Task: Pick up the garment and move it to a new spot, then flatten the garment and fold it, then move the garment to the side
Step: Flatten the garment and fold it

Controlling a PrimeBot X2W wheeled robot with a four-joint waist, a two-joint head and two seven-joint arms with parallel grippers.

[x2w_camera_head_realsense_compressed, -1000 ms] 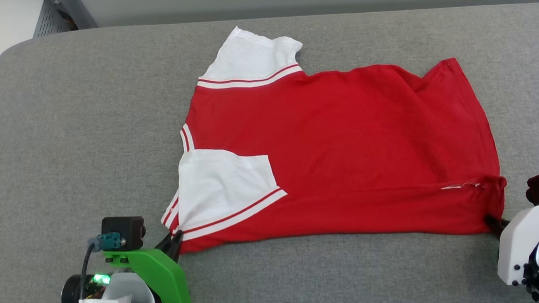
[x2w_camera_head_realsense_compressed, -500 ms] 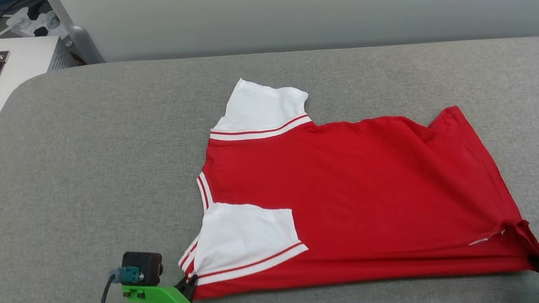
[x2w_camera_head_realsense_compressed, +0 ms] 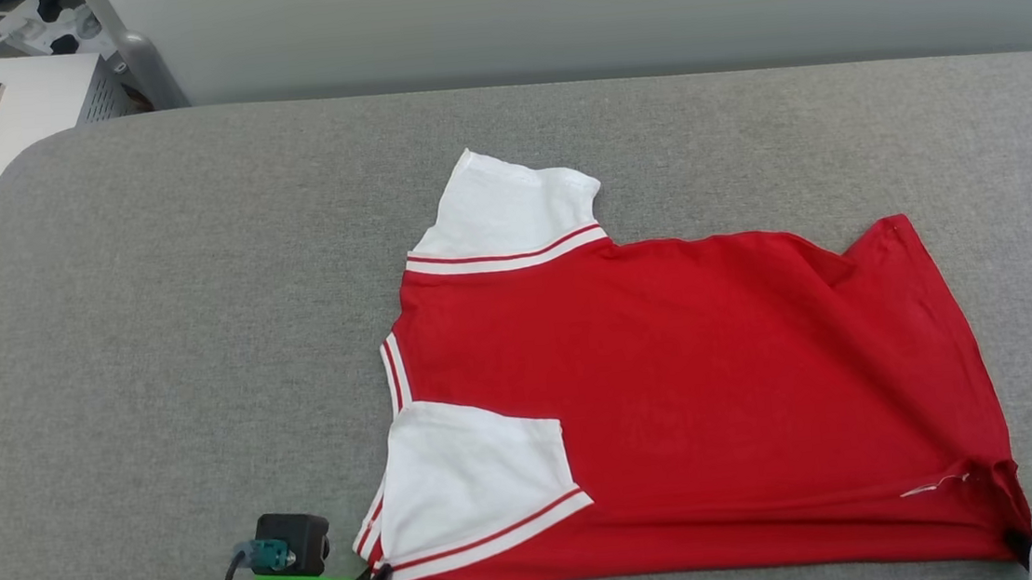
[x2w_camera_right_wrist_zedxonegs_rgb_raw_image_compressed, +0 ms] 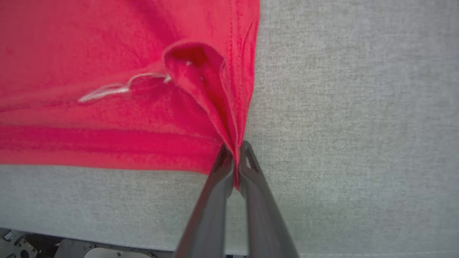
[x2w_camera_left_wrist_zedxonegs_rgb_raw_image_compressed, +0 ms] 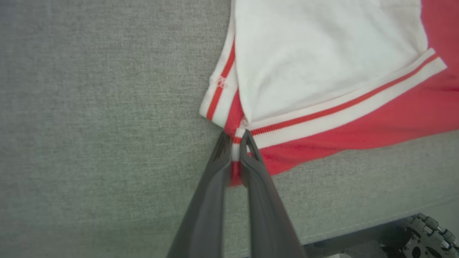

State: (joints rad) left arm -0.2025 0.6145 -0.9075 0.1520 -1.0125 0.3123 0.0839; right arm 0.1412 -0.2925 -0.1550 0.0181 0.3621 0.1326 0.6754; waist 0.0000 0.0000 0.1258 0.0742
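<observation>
Pinching the garment [x2w_camera_head_realsense_compressed: 694, 405], spread on the grey pad [x2w_camera_head_realsense_compressed: 186, 356]: my left gripper [x2w_camera_left_wrist_zedxonegs_rgb_raw_image_compressed: 235, 143] clamps its striped sleeve corner, my right gripper [x2w_camera_right_wrist_zedxonegs_rgb_raw_image_compressed: 235, 154] its bunched hem corner. Head view's bottom edge crops both, fingertips [x2w_camera_head_realsense_compressed: 379, 578] barely showing.

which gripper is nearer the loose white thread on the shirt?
Right. The right gripper pinches the shirt at its hem corner, beside the thread; the left gripper pinches the opposite corner, by the white sleeve.
</observation>
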